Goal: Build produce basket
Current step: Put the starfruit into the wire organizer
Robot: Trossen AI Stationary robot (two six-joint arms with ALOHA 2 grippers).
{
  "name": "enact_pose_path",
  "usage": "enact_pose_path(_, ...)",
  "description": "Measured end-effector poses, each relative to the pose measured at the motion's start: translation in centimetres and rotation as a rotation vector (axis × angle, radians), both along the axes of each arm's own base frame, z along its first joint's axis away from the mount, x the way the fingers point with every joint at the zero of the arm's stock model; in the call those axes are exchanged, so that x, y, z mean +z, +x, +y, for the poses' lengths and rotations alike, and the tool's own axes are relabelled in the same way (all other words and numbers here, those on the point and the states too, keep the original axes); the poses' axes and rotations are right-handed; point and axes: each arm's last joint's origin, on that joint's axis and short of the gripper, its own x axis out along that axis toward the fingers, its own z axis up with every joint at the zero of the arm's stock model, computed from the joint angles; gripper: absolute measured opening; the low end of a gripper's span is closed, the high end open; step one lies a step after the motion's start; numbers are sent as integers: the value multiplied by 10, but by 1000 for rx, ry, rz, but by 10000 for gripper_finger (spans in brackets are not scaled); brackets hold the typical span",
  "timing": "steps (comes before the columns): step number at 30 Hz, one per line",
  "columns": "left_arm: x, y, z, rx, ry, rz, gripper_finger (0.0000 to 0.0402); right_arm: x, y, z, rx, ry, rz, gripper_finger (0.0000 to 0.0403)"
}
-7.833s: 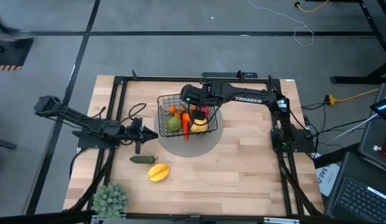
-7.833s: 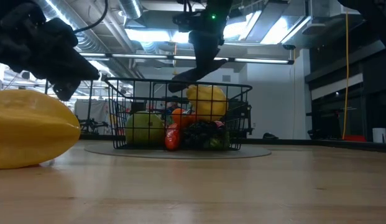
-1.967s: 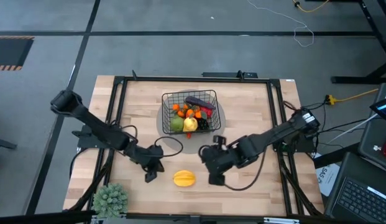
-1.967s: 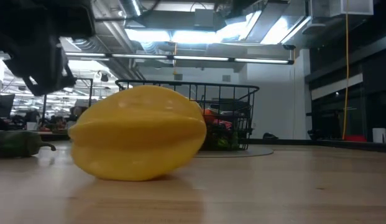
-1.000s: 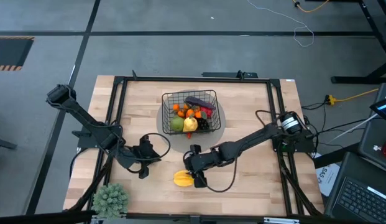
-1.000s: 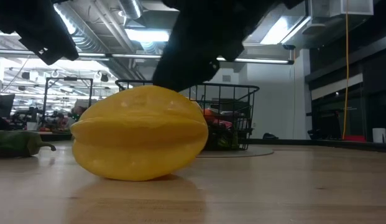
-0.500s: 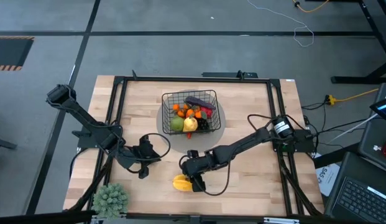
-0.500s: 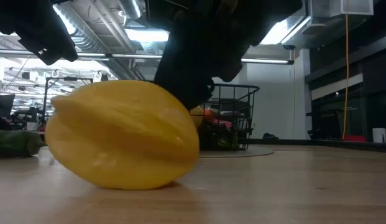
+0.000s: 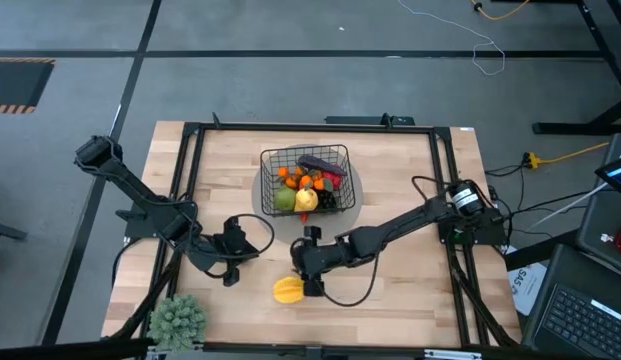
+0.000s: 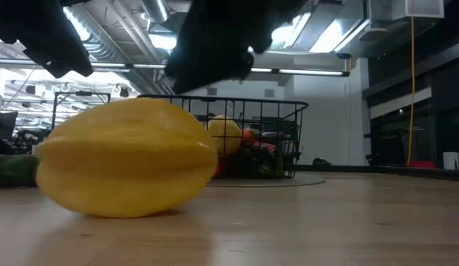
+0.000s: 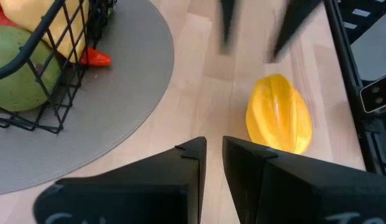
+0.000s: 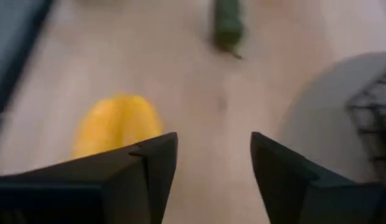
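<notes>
Yellow produce (image 9: pixel 287 291) on table, beside half-open right claw (image 9: pixel 312 285); left claw (image 11: pixel 209 163) narrow.

- Table (image 9: pixel 410 180): pale wood planks, smooth, with a soft matt sheen.
- Basket (image 9: pixel 304 157): thin black wire mesh, matt.
- Mat (image 11: pixel 127 81) under the basket: grey, flat, matt.
- Starfruit (image 10: pixel 126 158): yellow plastic, smooth and ridged, slightly glossy.
- Apple (image 11: pixel 18 78): green, dull, faintly mottled skin.
- Cucumber (image 12: pixel 228 23): dark green; its finish is too blurred to tell.
- Left fingers (image 11: pixel 155 186): black plastic, matt.
- Frame (image 9: pixel 445 160) round the table: black metal bars.
</notes>
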Motion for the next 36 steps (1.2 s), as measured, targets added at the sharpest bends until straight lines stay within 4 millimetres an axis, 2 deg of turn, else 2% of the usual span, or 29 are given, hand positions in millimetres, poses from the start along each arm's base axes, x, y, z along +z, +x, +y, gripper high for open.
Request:
enact_pose_path(5,0,0,0,8,5,-4,41,2,0,8,181,169,28,187)
enact_pose_path(13,0,0,1,35,19,-17,41,-5,2,5,111,94,22,187)
enact_pose_path(25,1,1,2,45,25,-22,41,-5,-2,16,152,122,29,187)
enact_pose_path(36,1,1,2,46,25,-23,41,-43,10,22,170,131,44,187)
